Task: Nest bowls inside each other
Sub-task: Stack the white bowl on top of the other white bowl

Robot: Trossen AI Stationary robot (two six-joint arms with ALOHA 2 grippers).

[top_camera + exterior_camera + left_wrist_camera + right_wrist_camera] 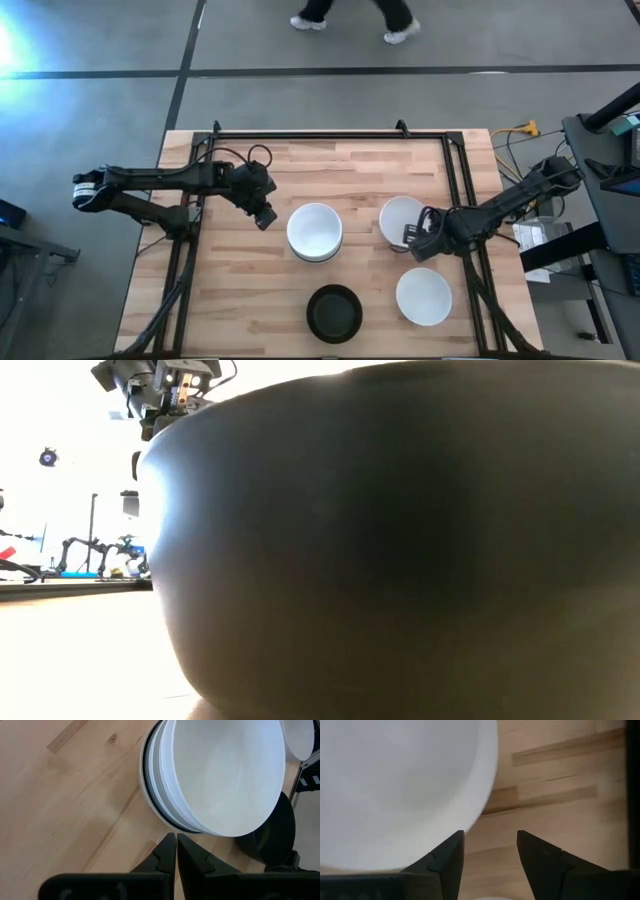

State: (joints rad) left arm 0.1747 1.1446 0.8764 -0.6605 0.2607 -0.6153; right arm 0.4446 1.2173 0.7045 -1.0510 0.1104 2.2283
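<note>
1. Sitting at the middle of the wooden desk is a stack of bowls, a white one on top; the left wrist view is showing white and grey rims with a dark one nested beneath it.
2. Lying nearer the front edge, just below that stack in the high view, is a black bowl, standing alone and filling most of the low view.
3. Resting on the right side are two more white bowls: one farther back, one nearer the front, apart from each other.
4. Hovering over the desk just left of the stack is the left gripper, its fingers clenched together on nothing.
5. Reaching in from the right is the right gripper, sitting at the near edge of the rear white bowl; its fingers are standing released, spread apart with bare wood between them, one finger just beside the bowl's rim.
6. Walking past on the floor beyond the desk is a person, only the legs and shoes showing.
</note>
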